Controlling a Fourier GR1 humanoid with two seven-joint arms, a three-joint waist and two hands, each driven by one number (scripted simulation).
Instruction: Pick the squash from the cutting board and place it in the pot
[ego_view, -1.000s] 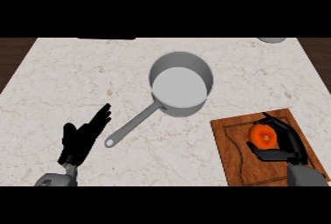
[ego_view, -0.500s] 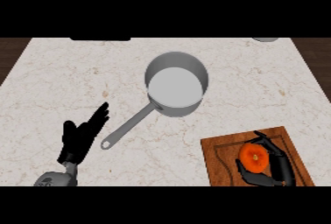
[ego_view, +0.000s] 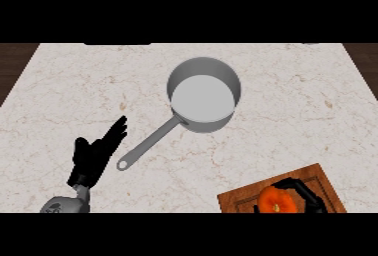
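There, the right hand (ego_view: 306, 195) curled black fingers around the round orange squash (ego_view: 277, 201) on the wooden cutting board (ego_view: 244, 200); left hand (ego_view: 96, 152) rested with straight fingers near the metal pot (ego_view: 204, 94).

Pale marble kitchen surface seen steeply from above

The surface (ego_view: 88, 85) is a light, cream-white stone with faint brownish veining, lit evenly with no strong shadows. Dark brown floor (ego_view: 15, 55) shows past its left and right edges near the top corners. Along the far edge a dark object (ego_view: 117, 43) and a pale rounded one (ego_view: 314, 43) are only partly in view, too cropped to identify.
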